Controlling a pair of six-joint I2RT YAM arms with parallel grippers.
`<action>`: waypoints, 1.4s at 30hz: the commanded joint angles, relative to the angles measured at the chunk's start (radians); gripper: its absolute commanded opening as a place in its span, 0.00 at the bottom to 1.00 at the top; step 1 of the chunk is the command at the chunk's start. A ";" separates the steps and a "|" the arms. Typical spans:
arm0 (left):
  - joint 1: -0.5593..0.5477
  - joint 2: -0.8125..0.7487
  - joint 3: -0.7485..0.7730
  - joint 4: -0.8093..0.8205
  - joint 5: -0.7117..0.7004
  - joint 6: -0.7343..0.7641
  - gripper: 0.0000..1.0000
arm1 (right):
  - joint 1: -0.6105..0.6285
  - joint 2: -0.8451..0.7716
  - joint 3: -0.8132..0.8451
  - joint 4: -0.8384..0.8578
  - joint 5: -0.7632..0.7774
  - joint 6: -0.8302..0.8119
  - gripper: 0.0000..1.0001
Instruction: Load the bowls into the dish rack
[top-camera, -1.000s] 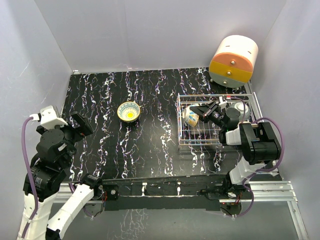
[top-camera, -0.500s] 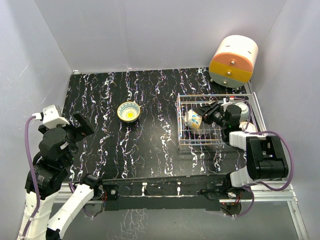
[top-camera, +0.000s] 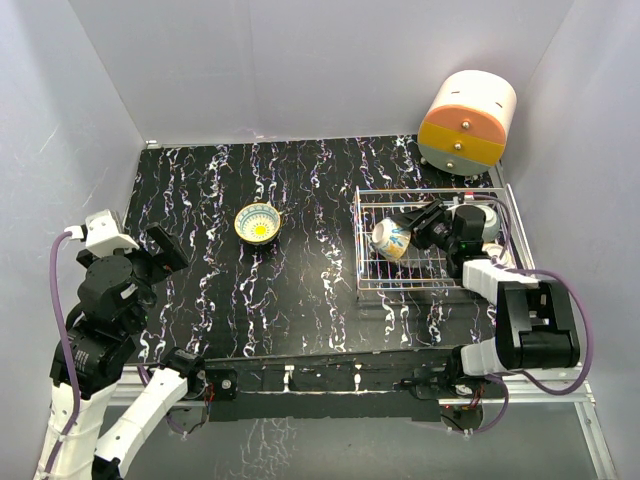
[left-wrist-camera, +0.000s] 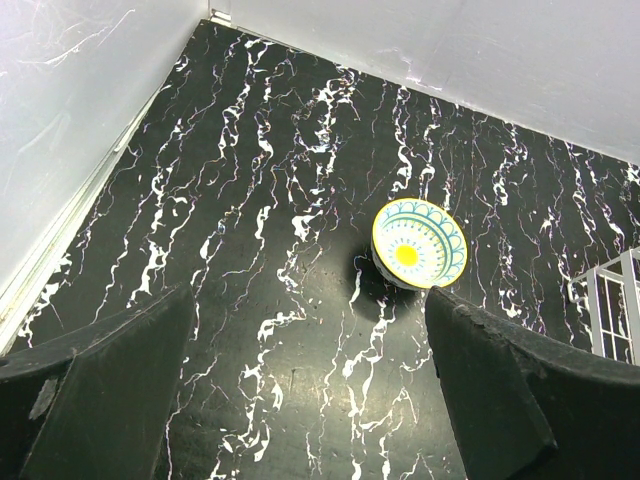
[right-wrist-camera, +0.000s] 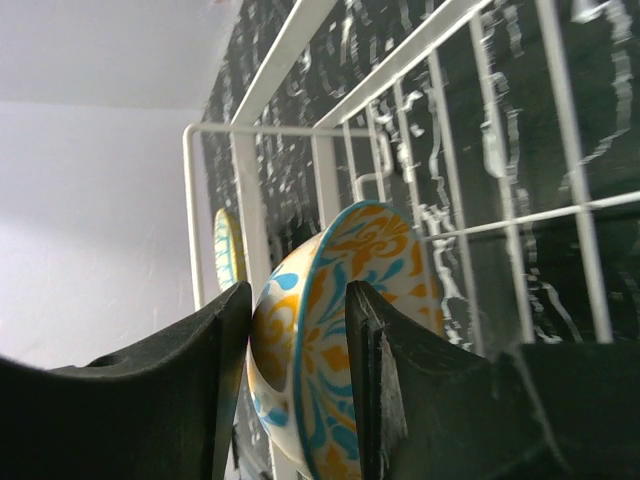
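A bowl (top-camera: 389, 239) painted in orange and blue lies tipped on its side in the left half of the silver wire dish rack (top-camera: 359, 247). My right gripper (top-camera: 418, 228) reaches it from the right. In the right wrist view the right gripper (right-wrist-camera: 297, 300) straddles the bowl's (right-wrist-camera: 300, 330) rim, one finger behind its outer wall and one inside, with a gap showing. A grey bowl (top-camera: 483, 219) sits at the rack's right end. A yellow-centred bowl (top-camera: 258, 222) stands alone on the black table. My left gripper (top-camera: 160, 250) hovers open well short of that bowl (left-wrist-camera: 419, 243).
A round cream, orange and yellow drawer unit (top-camera: 466, 122) stands behind the rack at the back right. White walls close in the black marbled table (top-camera: 300, 290) on three sides. The rack's corner (left-wrist-camera: 612, 310) shows at the right of the left wrist view.
The right jaws have widened around the bowl's rim. The bowl has tipped further onto its side and shifted slightly right in the rack. The left arm sank a little.
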 joint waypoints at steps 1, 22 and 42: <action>-0.005 0.002 0.002 0.022 0.006 0.009 0.97 | -0.038 -0.077 0.057 -0.190 0.116 -0.117 0.47; -0.004 -0.011 -0.016 0.035 0.024 0.003 0.97 | -0.049 -0.248 0.151 -0.514 0.329 -0.346 0.60; -0.004 -0.034 -0.059 0.060 0.033 -0.002 0.97 | 0.216 -0.277 0.411 -0.909 0.625 -0.691 0.62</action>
